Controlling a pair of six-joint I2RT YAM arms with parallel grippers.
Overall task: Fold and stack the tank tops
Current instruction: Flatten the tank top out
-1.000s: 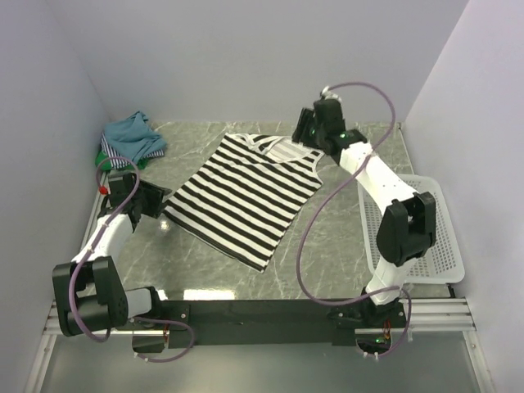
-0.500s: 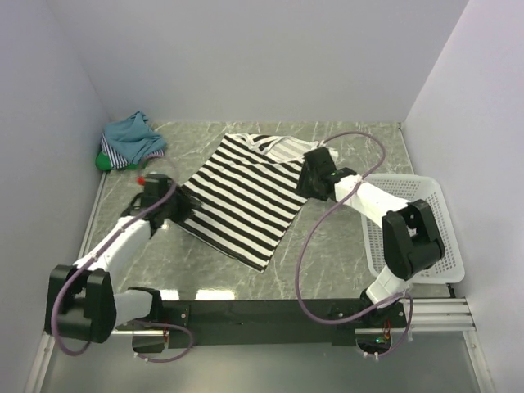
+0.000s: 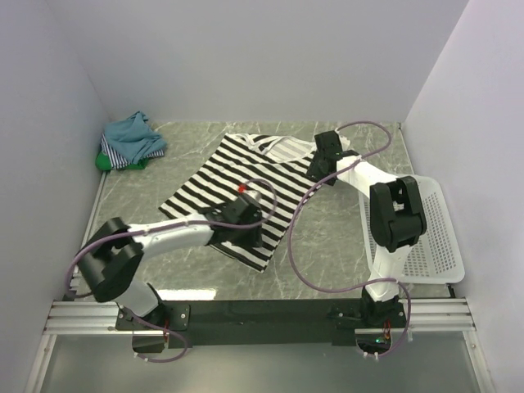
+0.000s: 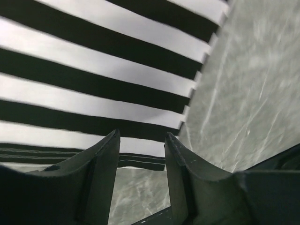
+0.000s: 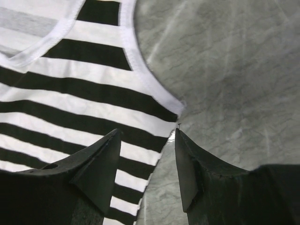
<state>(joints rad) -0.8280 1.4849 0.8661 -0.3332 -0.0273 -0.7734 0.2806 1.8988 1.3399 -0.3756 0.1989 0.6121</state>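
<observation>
Spread tank top: bold black-and-white horizontal stripes, white edge trim. Pile at 10 o'clock: teal-blue top, thin blue-white striped top, green top. Table: grey-green marbling. Basket at 3 o'clock: white lattice.

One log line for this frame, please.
state: pre-grasp | left gripper: jaws open over hem edge of flat black-and-white striped cloth tank top | right gripper: jaws open over its armhole corner | held: nothing

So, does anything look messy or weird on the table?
Yes. The heap of tank tops in the far left corner is crumpled and unfolded, with a teal one on top. The black-and-white striped tank top lies flat but crooked, slanted across the table rather than square to its edges.
</observation>
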